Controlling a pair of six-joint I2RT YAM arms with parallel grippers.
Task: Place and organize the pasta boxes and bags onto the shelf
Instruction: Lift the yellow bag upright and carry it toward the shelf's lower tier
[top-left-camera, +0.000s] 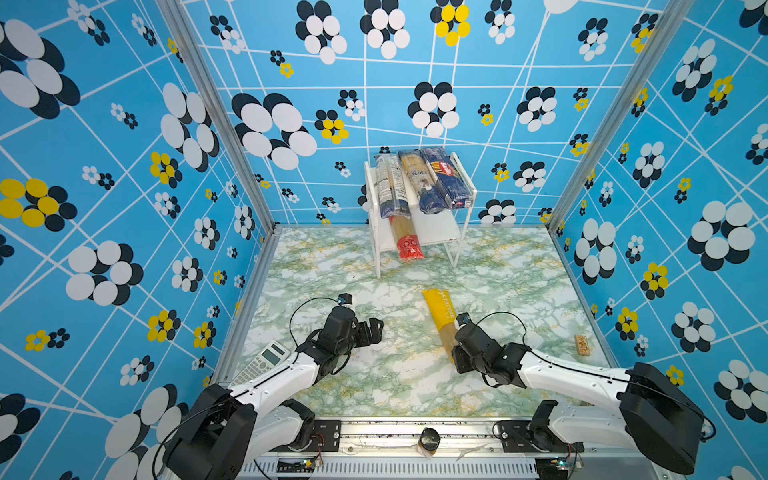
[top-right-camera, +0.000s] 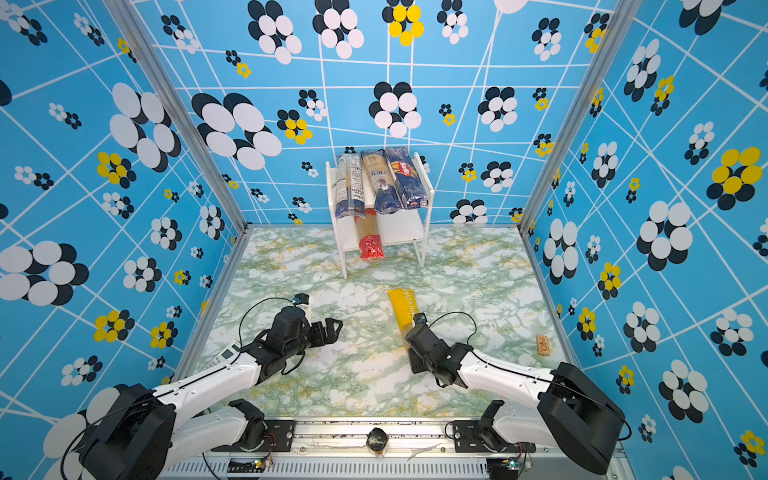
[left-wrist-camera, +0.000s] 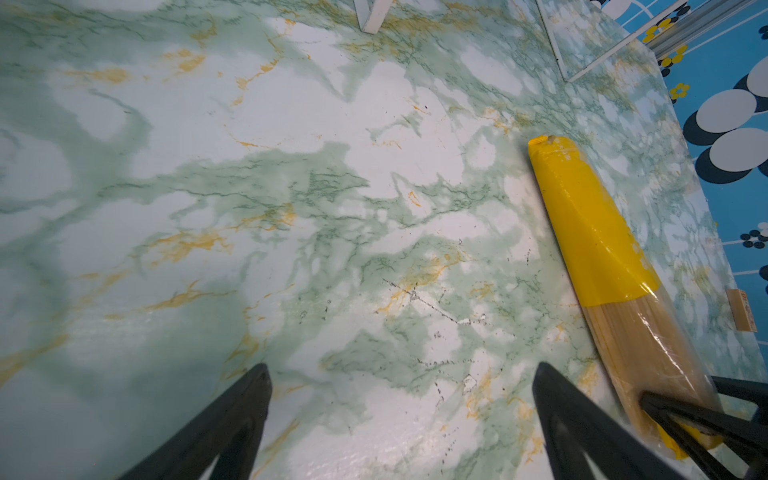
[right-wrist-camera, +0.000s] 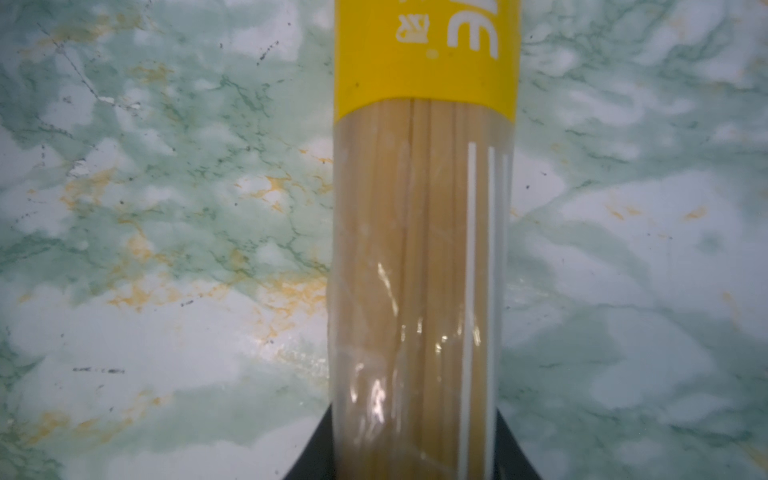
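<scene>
Yellow-ended spaghetti bag (top-left-camera: 439, 316) lies on the marbled surface (top-left-camera: 374, 374), in front of the shelf (top-left-camera: 440, 230) and well apart from it. My right hand (right-wrist-camera: 415, 453) pinches its clear end, one finger on each side. My left hand (left-wrist-camera: 403, 374) hangs spread wide beside the bag, holding nothing. The shelf carries three packs (top-left-camera: 419, 183) on top and a red-ended bag (top-left-camera: 409, 245) below
</scene>
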